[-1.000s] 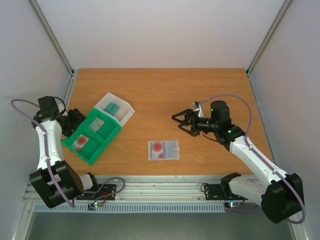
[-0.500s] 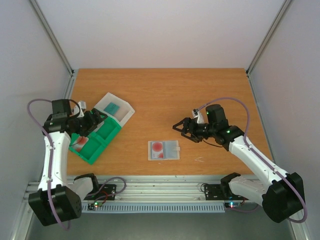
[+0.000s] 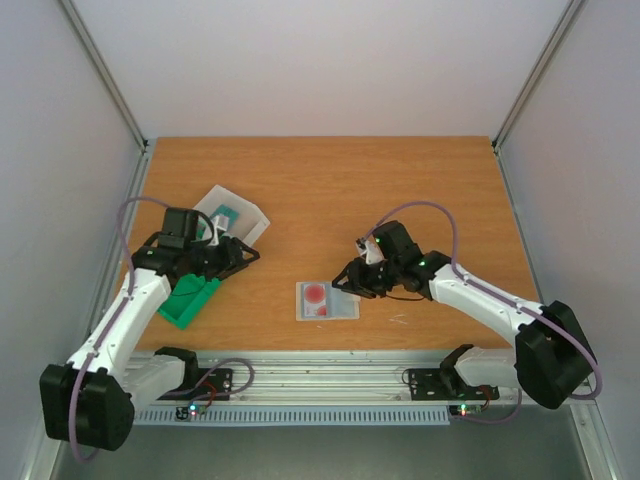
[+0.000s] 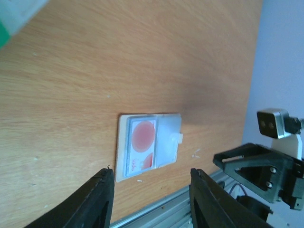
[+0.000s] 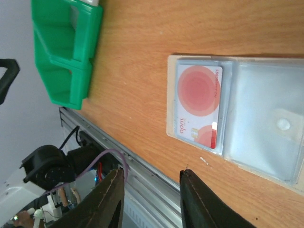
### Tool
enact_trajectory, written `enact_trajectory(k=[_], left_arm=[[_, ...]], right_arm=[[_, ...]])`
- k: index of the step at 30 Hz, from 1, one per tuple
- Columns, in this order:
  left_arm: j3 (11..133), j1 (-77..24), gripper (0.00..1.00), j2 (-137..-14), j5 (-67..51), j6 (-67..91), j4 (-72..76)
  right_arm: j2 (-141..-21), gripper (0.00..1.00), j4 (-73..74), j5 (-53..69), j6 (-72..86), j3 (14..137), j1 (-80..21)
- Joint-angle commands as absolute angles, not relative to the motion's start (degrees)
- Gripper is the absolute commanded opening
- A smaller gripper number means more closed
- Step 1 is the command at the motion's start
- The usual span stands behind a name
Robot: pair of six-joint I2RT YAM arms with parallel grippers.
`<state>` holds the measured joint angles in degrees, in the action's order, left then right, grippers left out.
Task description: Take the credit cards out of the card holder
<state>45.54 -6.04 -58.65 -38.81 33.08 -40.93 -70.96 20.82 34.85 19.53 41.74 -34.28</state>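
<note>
On the desk (image 3: 400,190), well apart from the green tray (image 3: 190,300), the card holder (image 3: 327,300) lies flat with a red-circled credit card (image 3: 315,294) in its tray-side panel. You should pin the empty panel and draw the card out flat. The right pincer (image 3: 350,283) hovers by the holder and the left pincer (image 3: 240,255) farther away. Both are partly spread and hold nothing.
</note>
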Motion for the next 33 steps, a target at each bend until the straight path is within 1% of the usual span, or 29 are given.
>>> enact_trajectory(k=[1,3,9,11,16,20,26,33], left_arm=[[45.2,-12.1,0.45,-61.9,-35.6,35.7,-33.5],[44.9,-15.2,0.42,-63.8,-34.6,36.0,-31.3],[41.3,-24.0,0.37,-69.6,-32.0,40.9,-20.5],[40.6,-26.4,0.35,-72.4,-31.6,42.2,-17.6],[37.9,-31.5,0.28,-78.1,-28.1,45.3,-10.7],[34.8,-33.2,0.22,-81.9,-29.0,48.5,-3.2],[34.1,-35.3,0.13,-85.7,-29.1,50.1,2.0],[33.0,-36.3,0.09,-88.9,-30.0,51.6,5.5]], right_arm=[[-74.1,0.32,18.5,32.2,19.1,43.0,-37.2],[-75.2,0.32,18.2,31.4,18.7,43.2,-38.3],[-78.6,0.32,16.5,28.5,17.3,43.1,-40.6],[-80.2,0.31,15.7,28.7,16.9,43.0,-40.7],[-83.0,0.30,14.7,27.6,16.2,42.8,-41.0],[-84.9,0.28,13.5,28.2,16.1,43.0,-41.3],[-86.9,0.25,12.1,28.0,16.0,42.8,-41.5],[-88.7,0.21,11.5,27.5,15.8,43.4,-41.7]])
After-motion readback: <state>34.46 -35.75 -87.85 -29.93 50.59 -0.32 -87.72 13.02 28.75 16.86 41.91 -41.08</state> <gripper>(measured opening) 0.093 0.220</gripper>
